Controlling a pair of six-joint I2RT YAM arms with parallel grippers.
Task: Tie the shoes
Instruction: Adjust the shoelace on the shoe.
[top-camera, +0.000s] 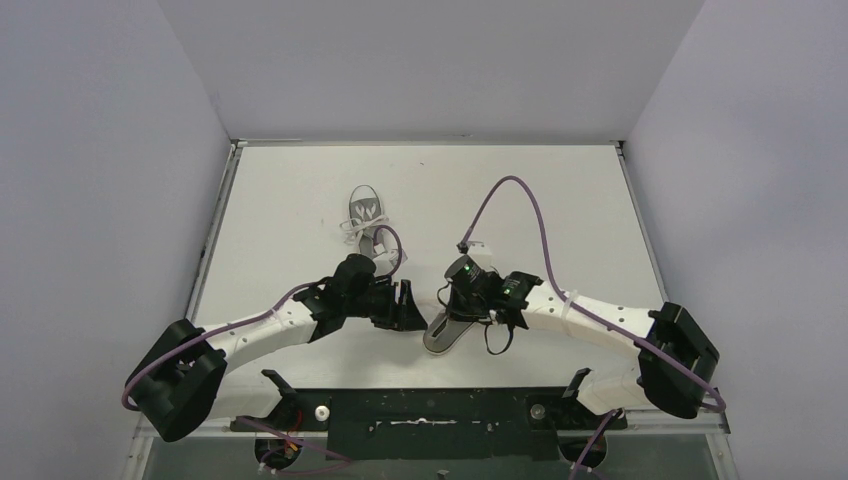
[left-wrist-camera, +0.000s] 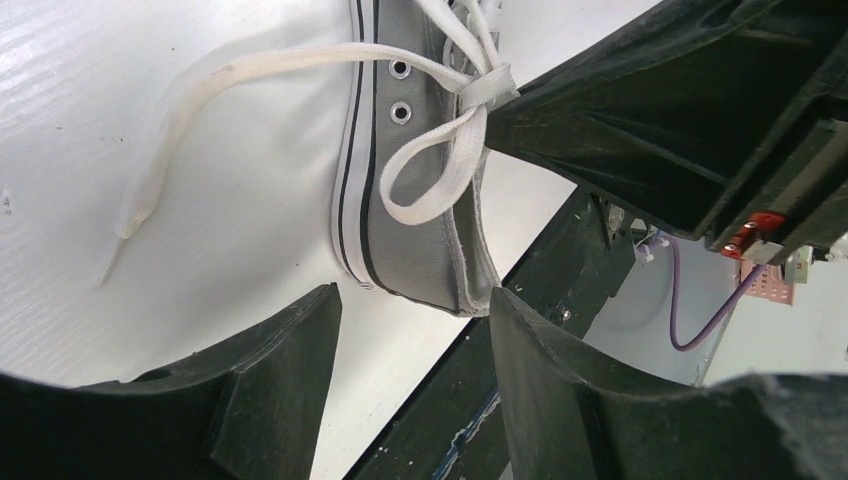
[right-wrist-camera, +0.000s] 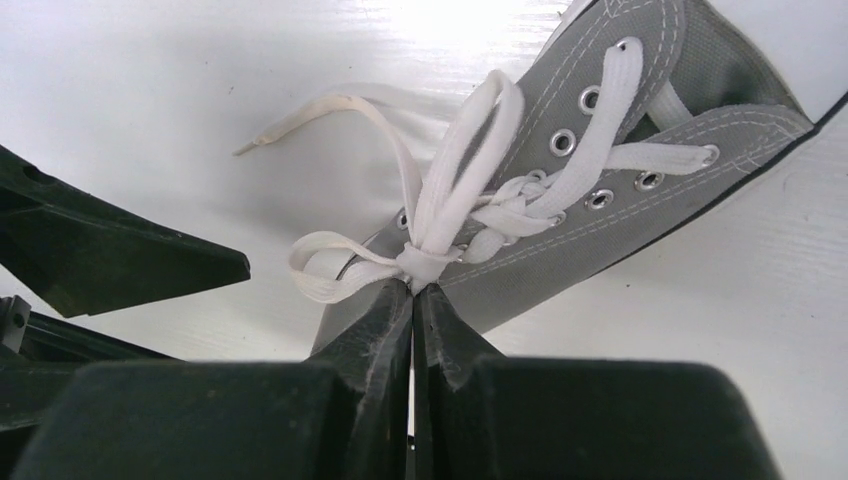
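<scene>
Black, matte plastic fingers of the right gripper (right-wrist-camera: 413, 292) fill the bottom of the right wrist view. They are pressed flat together and pinch the white lace (right-wrist-camera: 428, 258) right at the knot of its bow.

Beneath everything lies the white table (top-camera: 560, 200), smooth with a faint grain, walled in by plain pale panels. The left arm (top-camera: 255, 335) and right arm (top-camera: 590, 320), white-shelled with black joints, both reach inward and low from their bases, elbows out, wrists nearly meeting at the table's near middle. A purple cable (top-camera: 520, 190) arches above the right wrist.

The near shoe (top-camera: 447, 330) lies between the two wrists, under the right gripper: grey canvas with stitched seams, a white rubber sole edge with dark stripes, and a grey inside. The far shoe (top-camera: 366, 210) sits well apart, towards the back left, its laces spread loose around it.

The left gripper (left-wrist-camera: 410, 298) hangs just beside the near shoe's heel, its jaws spread wide and holding nothing.

Flat woven lace forms two soft loops. One free end (left-wrist-camera: 165, 130) trails across the table. Small metal eyelets (right-wrist-camera: 598, 198) line the canvas.
</scene>
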